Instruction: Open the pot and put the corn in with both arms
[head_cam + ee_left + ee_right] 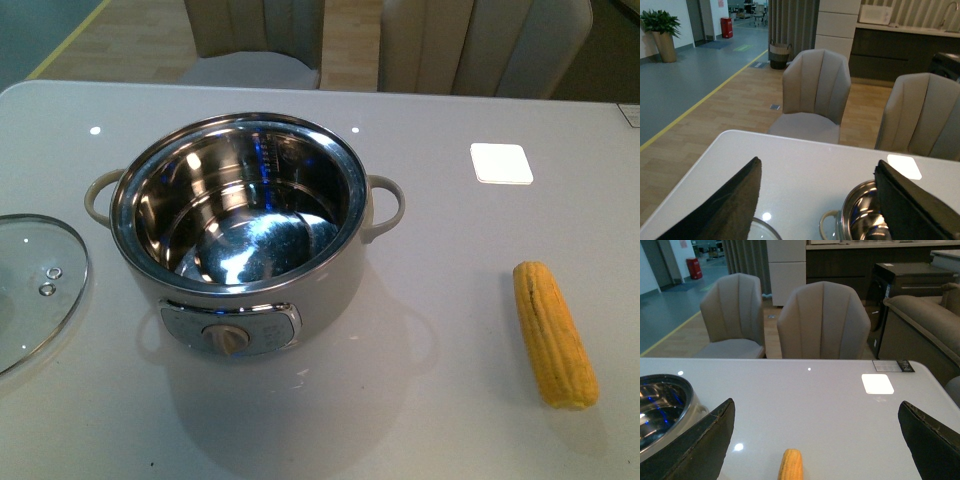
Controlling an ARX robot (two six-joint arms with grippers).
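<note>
Corn beside open pot, lid apart

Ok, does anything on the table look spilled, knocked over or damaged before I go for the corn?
Nothing stands out. The pot stands upright, open and empty; the glass lid lies flat beside it on the robot's left; the corn lies whole on the table, apart from the pot. No spills.

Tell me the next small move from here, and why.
Probably lower the right gripper onto the corn and close. The pot is already open, its lid lying on the table beside it, and it looks empty. The corn lies untouched on the pot's right, and the right wrist view shows it framed between that gripper's open fingers.
</note>
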